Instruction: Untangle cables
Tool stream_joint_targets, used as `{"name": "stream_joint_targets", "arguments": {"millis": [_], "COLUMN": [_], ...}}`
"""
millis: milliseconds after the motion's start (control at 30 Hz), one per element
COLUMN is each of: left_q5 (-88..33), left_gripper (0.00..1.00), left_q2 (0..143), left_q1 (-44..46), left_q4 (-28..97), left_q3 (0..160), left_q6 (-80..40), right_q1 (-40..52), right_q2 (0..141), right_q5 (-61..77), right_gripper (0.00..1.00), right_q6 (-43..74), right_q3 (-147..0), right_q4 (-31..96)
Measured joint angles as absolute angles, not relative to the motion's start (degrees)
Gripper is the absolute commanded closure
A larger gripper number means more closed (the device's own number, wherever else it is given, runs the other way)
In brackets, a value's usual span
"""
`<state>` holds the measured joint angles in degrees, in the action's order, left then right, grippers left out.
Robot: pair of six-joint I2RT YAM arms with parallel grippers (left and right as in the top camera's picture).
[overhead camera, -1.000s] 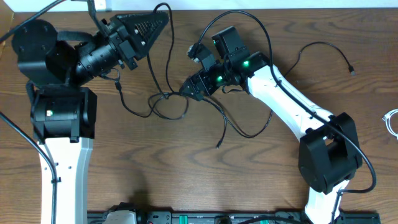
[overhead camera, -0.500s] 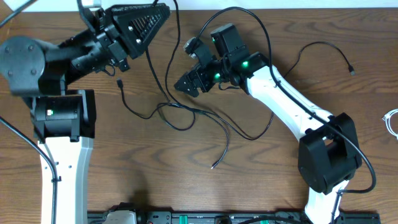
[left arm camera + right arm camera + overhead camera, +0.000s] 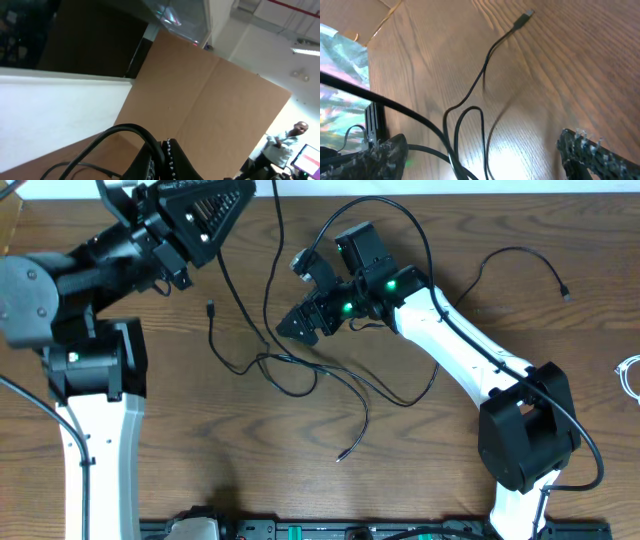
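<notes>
We are seeing the left gripper [image 3: 240,192] raised at the far left with its jaws fully closed. In the left wrist view a black strand is looping out from between them, so we are reading it as pinching the black cable [image 3: 268,358]. From there two strands are dropping toward the middle of the table [image 3: 200,440]. They are crossing in a loose cluster of loops just near of the right gripper [image 3: 300,320].

The right gripper is hovering wide open and holding nothing. In the right wrist view the cable loops are lying on the wood between its spread fingers. One plug [image 3: 211,308] is lying left of the cluster and a free end [image 3: 340,457] is trailing off toward the near side. The white cable [image 3: 630,375] is sitting at the right edge, well apart from the black one.

We are judging the black cable as very light, limp and thin, with a smooth jacket that is likely sliding through the pads under pull. It is holding no shape, so the lifted strands are dragging the loops along, and hard pulling is risking a tighter knot at the crossings. The plugs are the only stiff parts and are likely catching in the loops.

We are suggesting that the right gripper take a single straight strand just beside the crossing, not the bundle. Alternatively it could grip right behind a plug and feed that end back through.
</notes>
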<state>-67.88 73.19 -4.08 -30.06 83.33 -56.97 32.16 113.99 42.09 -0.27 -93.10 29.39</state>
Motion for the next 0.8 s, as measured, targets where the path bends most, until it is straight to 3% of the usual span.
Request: {"name": "stream_joint_targets", "arguments": {"millis": [333, 400, 467, 500, 533, 567, 800], "left_q5": [-68.71, -68.75, -68.90, -68.93, -68.97, -69.08, -69.84], "left_gripper": [0.93, 0.92, 0.93, 0.92, 0.92, 0.92, 0.93], "left_q2": [74.70, 74.70, 74.70, 74.70, 74.70, 74.70, 74.70], "left_q1": [-4.08, -4.08, -4.08, -4.08, -4.08, -4.08, -4.54], "left_q4": [-29.87, -29.85, -29.87, -29.91, -29.91, -29.87, -28.97], "left_q3": [83.35, 83.33, 83.35, 83.33, 83.33, 83.33, 83.33], "left_q6": [-57.01, -57.04, -57.04, -57.04, -57.04, -57.04, -56.73], "right_q1": [34.22, 34.87, 35.18, 35.29, 35.35, 35.40, 34.30], "right_q2": [113.99, 113.99, 113.99, 113.99, 113.99, 113.99, 113.99], "right_q5": [46.50, 46.83, 47.03, 47.11, 47.13, 47.05, 42.26], "right_gripper": [0.05, 0.19, 0.49, 0.74, 0.92, 0.99, 0.99], "right_q6": [-0.64, -0.45, 0.38, 0.67, 1.21, 2.20, 7.22], "right_q3": [-93.10, -93.10, -93.08, -93.10, -93.10, -93.10, -93.10], "right_q4": [22.33, 18.87, 15.22, 13.21, 11.57, 10.00, 11.40]}}
